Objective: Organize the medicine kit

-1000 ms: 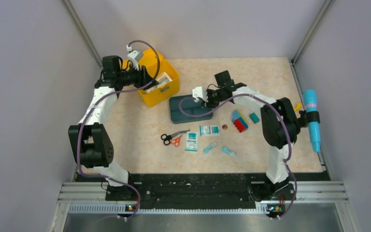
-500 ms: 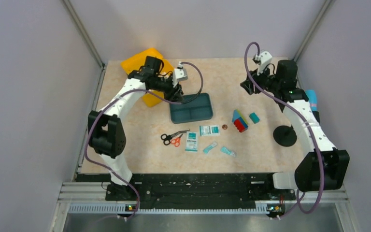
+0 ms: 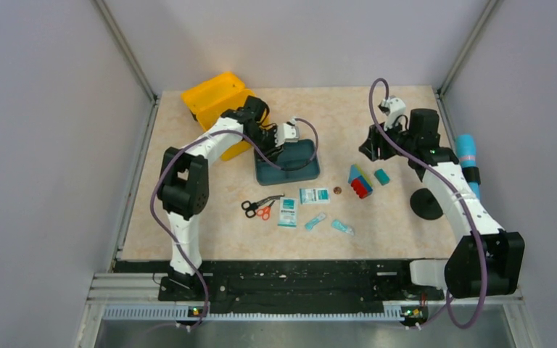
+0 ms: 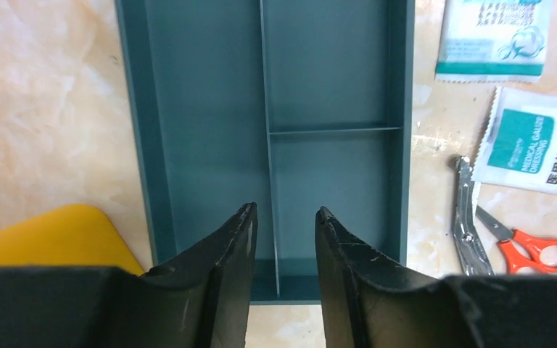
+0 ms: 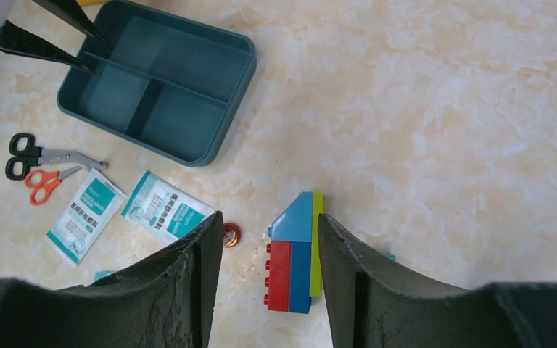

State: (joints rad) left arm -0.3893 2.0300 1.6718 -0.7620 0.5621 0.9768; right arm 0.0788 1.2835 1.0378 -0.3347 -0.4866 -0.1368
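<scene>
Tray (image 3: 299,175) beside medicine kit (image 3: 214,98); scissors (image 3: 260,208) near (gauze (image 3: 288,212) too)

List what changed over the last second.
The left gripper left the yellow box and swung right; it now hangs open over the teal tray. The right gripper, earlier over that tray, swung away to the right, open and empty, near the blocks. The box stayed in place, partly hidden. Tray, blocks, scissors and packets stayed put.

Bright even light, soft faint shadows, all views sharp.
</scene>
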